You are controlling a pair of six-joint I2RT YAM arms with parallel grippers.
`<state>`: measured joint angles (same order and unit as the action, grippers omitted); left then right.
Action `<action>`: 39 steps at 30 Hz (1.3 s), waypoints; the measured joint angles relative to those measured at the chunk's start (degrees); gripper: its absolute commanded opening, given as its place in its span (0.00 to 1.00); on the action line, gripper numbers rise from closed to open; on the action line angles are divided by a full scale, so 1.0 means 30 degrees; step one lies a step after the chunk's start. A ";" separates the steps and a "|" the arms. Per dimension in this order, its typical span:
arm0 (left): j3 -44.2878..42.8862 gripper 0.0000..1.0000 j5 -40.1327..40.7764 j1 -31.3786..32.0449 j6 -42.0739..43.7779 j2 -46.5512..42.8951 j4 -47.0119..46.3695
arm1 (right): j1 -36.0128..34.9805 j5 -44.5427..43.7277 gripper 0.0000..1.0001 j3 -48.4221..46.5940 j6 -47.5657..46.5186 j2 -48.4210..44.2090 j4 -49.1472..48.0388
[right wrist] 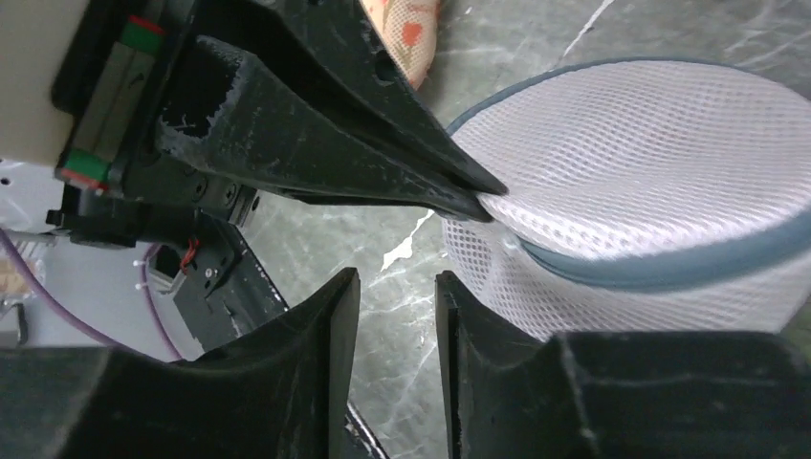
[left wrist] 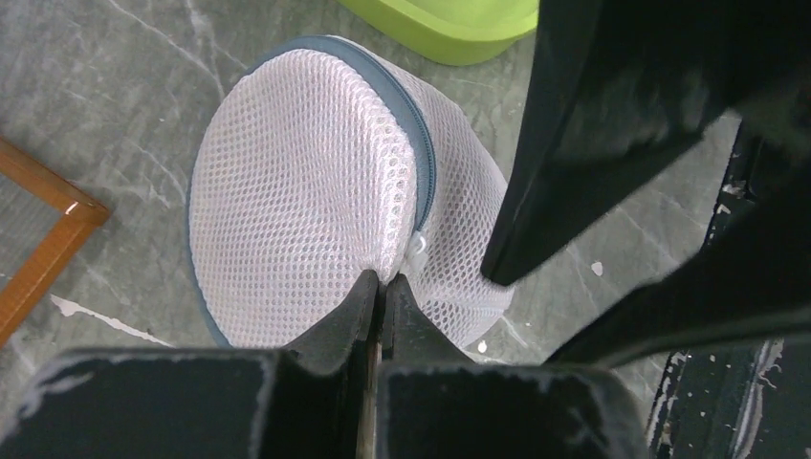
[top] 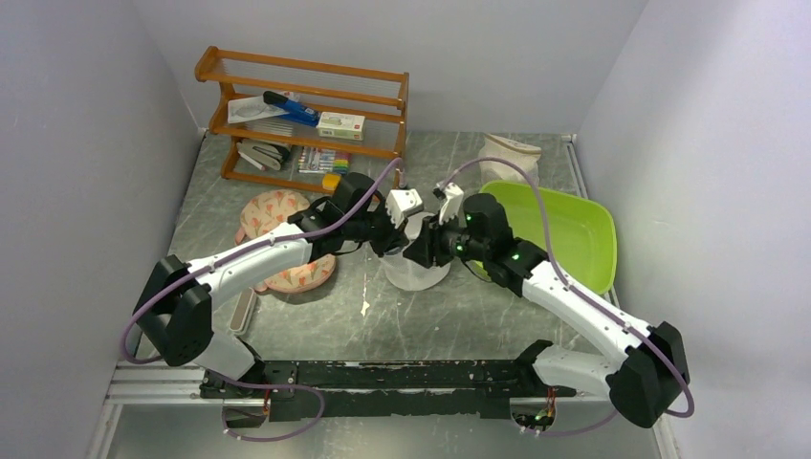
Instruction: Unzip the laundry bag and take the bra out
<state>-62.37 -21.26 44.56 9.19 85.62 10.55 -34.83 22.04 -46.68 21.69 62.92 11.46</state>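
The laundry bag (top: pixel 417 272) is a white domed mesh case with a grey-blue zipper rim (left wrist: pixel 422 143), zipped shut, in the middle of the table. My left gripper (left wrist: pixel 383 279) is shut on a pinch of its mesh beside the zipper, as the right wrist view also shows (right wrist: pixel 483 204). My right gripper (right wrist: pixel 397 277) is just beside the bag (right wrist: pixel 650 143). Its jaws stand a narrow gap apart, with only bare table between them. One of its dark fingers (left wrist: pixel 593 143) reaches in front of the bag (left wrist: pixel 306 191). The bra is hidden.
A lime-green tub (top: pixel 574 229) lies right of the bag. A peach floral padded item (top: pixel 277 215) lies left of it. At the back stand a wooden rack (top: pixel 306 115) with stationery and a cream cloth sack (top: pixel 507 153). A small white case (top: pixel 244 311) rests near the left arm.
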 measured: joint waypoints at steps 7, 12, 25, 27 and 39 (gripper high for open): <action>-0.0393 0.07 -0.0291 0.0000 -0.0459 0.0000 0.0568 | -0.2419 -0.3810 0.22 -0.0007 0.1049 0.1596 -0.0474; -0.0401 0.07 -0.0415 0.0000 -0.0765 -0.0073 0.0612 | -0.2703 -0.6018 0.22 0.0262 0.1690 0.1319 -0.0750; -0.0401 0.07 -0.0925 -0.0036 -0.1217 -0.0364 0.0605 | -0.2761 -0.8393 0.27 0.0954 0.2426 0.1086 -0.1610; -0.0401 0.07 -0.0925 -0.0036 -0.1224 -0.0364 0.0597 | -0.2776 -0.8641 0.27 0.0954 0.2404 0.1086 -0.1588; -0.0401 0.07 -0.0998 -0.0036 -0.1290 -0.0364 0.0576 | -0.2863 -0.9639 0.25 0.0954 0.1719 0.0488 -0.1151</action>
<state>-63.57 -24.25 44.45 5.32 84.53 12.27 -43.42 -6.87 -43.81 26.85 64.38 8.01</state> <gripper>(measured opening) 0.091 0.251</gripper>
